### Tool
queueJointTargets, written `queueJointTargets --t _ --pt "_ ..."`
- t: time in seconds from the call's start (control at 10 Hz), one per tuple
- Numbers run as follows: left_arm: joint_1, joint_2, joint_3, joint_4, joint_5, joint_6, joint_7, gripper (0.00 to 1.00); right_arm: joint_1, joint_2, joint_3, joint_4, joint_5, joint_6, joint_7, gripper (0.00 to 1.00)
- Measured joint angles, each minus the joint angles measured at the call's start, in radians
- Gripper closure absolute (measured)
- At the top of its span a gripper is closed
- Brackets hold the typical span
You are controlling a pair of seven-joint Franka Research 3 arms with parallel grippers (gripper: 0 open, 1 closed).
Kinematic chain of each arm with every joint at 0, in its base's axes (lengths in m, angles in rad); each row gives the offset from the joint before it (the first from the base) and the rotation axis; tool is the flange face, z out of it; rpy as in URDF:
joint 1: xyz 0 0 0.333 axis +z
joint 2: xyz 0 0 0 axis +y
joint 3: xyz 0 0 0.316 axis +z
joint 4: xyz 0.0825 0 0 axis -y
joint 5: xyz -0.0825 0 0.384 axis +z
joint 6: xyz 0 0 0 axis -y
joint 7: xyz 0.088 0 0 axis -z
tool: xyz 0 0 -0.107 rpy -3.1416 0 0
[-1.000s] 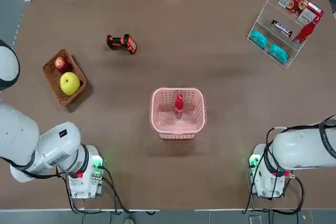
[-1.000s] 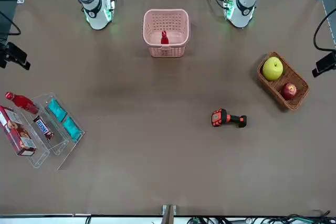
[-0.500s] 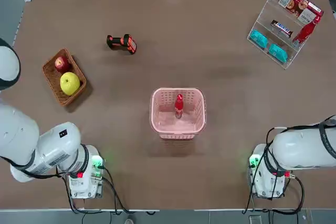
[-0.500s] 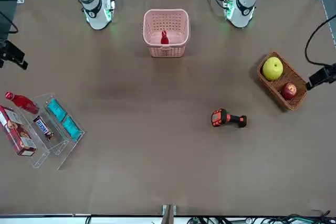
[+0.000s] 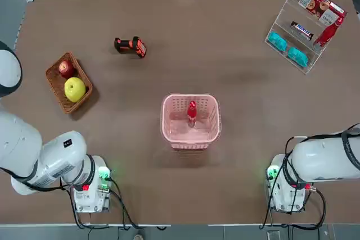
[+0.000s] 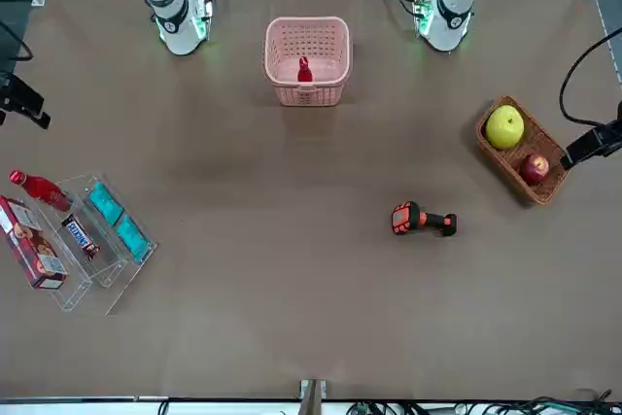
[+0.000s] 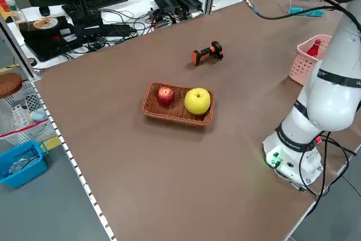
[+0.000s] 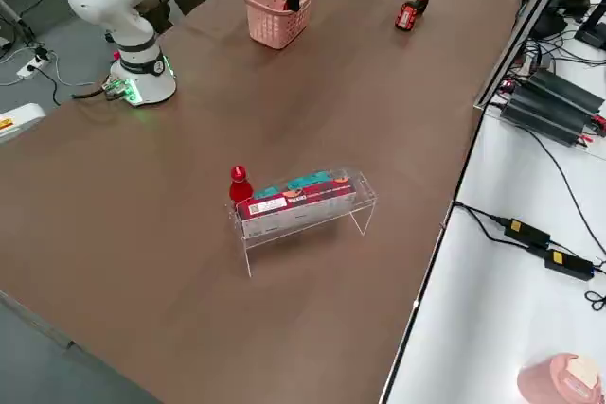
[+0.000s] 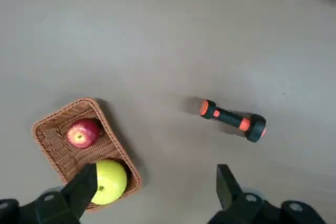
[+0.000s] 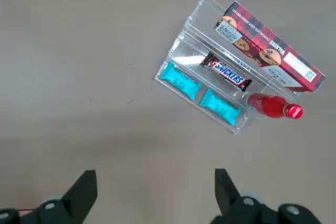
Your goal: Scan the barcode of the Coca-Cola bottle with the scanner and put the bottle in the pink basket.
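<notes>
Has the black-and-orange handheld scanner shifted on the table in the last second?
No. In the top view the black-and-orange scanner lies in the same spot, same side of the brown wicker fruit basket and same gap to it.

Top cam: overhead, straight down on bench [image 5: 242,111], arm bases at near edge, pink basket [image 5: 190,119] about centre.
Front cam: high, across bench from robot, facing it; basket [image 6: 307,59] at far edge betw. bases.
L side cam: raised, diagonal, close to wicker basket [image 7: 177,105]; pink basket only at frame edge.
R side cam: raised, diagonal, close to clear rack [image 8: 301,203]; pink basket far off.
L wrist cam: high, looks down on scanner [image 9: 232,120] + wicker basket.
R wrist cam: high, on rack only.
Top + front share whole bench.
</notes>
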Motion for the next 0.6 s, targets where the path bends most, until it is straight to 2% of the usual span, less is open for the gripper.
queueJointTargets --t 0.6 --pt "-0.001 -0.001 0.006 0.007 0.0 -0.005 0.03 0.0 0.0 0.0 0.0 0.001 0.0 -0.001 0.0 0.01"
